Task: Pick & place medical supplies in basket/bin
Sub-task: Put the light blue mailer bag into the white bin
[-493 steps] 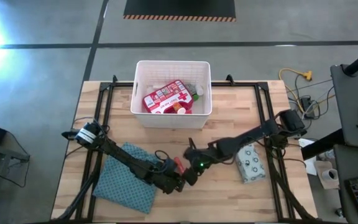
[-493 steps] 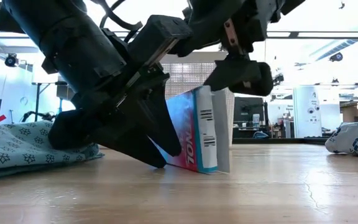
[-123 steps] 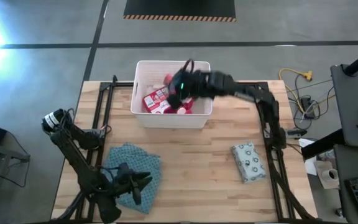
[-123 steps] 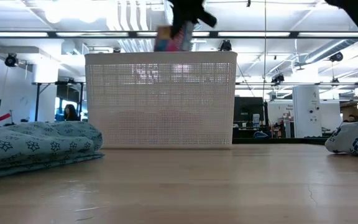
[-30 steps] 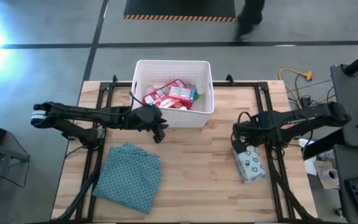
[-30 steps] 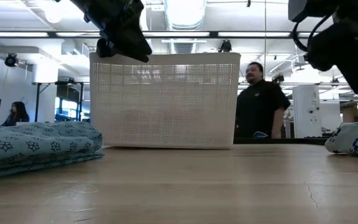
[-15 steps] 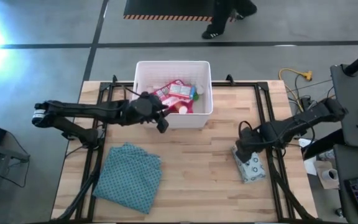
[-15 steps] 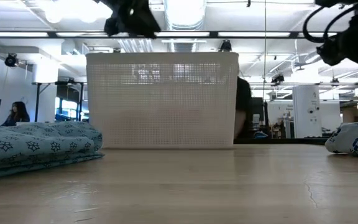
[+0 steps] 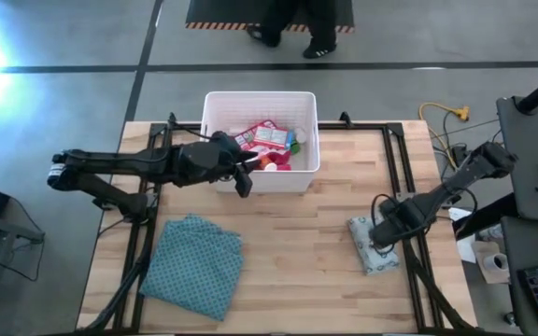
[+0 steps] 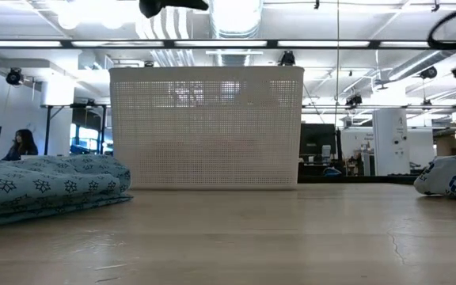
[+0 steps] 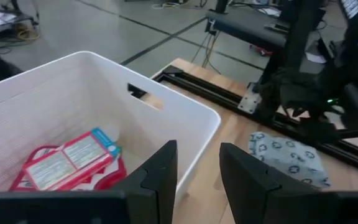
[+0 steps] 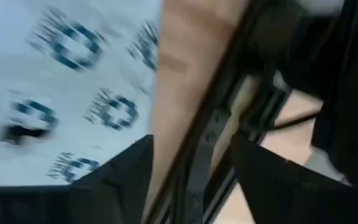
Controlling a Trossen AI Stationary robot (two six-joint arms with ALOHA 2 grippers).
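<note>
Right gripper (image 9: 379, 233): we see it low over the soft pack (image 9: 374, 245) at the surface's (image 9: 316, 271) right side; fingers spread, one over the pack, pinching nothing we can make out.
Left gripper (image 9: 244, 177): at the bin's (image 9: 215, 177) near left corner; fingers (image 11: 160, 177) slightly apart, empty.
Bin: holds the red case (image 9: 250, 142) and a box (image 9: 273, 136).
Cloth (image 9: 196, 266): near left.

Right pincer (image 9: 381, 235) on soft pack (image 9: 374, 245); supplies in bin (image 9: 260, 98).

Wooden table (image 9: 297, 252): bin (image 9: 261, 177), cloth (image 9: 199, 264), pack (image 9: 372, 245)
</note>
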